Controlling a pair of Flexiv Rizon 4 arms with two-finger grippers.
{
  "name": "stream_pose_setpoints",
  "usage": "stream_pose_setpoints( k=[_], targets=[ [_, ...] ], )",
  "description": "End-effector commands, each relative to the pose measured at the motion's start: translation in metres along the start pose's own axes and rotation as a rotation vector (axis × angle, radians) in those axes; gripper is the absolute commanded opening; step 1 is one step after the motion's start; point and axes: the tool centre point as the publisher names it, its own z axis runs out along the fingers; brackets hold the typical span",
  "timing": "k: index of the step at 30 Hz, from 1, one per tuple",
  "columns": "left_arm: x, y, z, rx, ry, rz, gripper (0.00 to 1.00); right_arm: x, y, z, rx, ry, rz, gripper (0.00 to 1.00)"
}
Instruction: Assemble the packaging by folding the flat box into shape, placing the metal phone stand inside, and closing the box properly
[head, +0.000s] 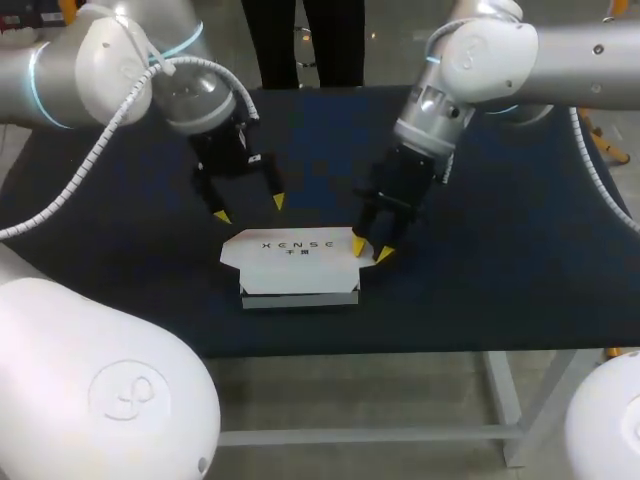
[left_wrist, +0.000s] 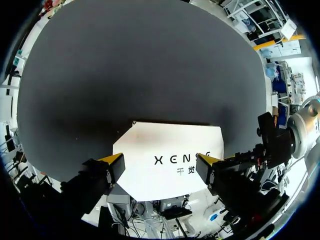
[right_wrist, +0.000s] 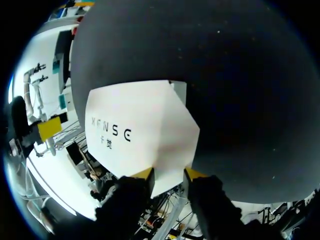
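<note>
A white box (head: 298, 268) with dark lettering on its lid sits on the dark worktop (head: 500, 270), midway along its front edge and just back from it. The lid lies flat on top with angled corners, and the pale front wall shows beneath it. What is inside the box cannot be seen. The left arm comes in from the rear left corner of the worktop, and the left gripper (head: 249, 209) hangs just behind the box's rear edge, clear of it, with its jaws spread wide and nothing between them. In the left wrist view the lid of the box (left_wrist: 170, 145) lies under and ahead of the left gripper (left_wrist: 160, 165), and each yellow tip shows over one end of it. The right arm comes in from the rear right corner, and the right gripper (head: 370, 249) is down at the box's right end. Its jaws are drawn close together and pinch the tapered end of the lid. In the right wrist view that white point of the box (right_wrist: 140, 130) fills the narrow gap in the right gripper (right_wrist: 168, 175) and touches both tips. One of the left gripper's yellow fingertips (right_wrist: 49, 128) shows beyond the box's far end.
</note>
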Motion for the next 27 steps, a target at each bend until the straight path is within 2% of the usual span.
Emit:
stream_pose_setpoints(
  k=[1,3,4,15,18,23,27],
  targets=[
    [-0.003,0.0,0.007,-0.092,0.01,0.008,0.84,-0.001,0.001,0.001,0.004,0.002,0.001,0.42],
    [-0.006,0.008,0.008,-0.096,0.018,0.015,0.66,-0.001,0.001,0.001,0.006,0.004,0.001,0.42],
    [-0.007,0.011,0.009,-0.096,0.016,0.016,0.71,-0.001,0.002,0.001,0.006,0.005,0.002,0.42],
    [-0.015,0.026,0.031,-0.077,-0.023,-0.043,0.62,-0.001,0.003,0.003,0.012,0.004,0.007,0.42],
    [-0.019,0.027,0.035,-0.073,-0.028,-0.046,0.54,-0.002,0.002,0.002,0.01,0.003,0.01,0.42],
    [-0.023,0.028,0.039,-0.075,-0.036,-0.051,0.56,-0.002,0.002,0.001,0.006,0.002,0.013,0.42],
    [-0.025,0.03,0.041,-0.069,-0.042,-0.055,0.53,-0.003,0.002,0.0,0.003,0.004,0.017,0.42]
  ],
)
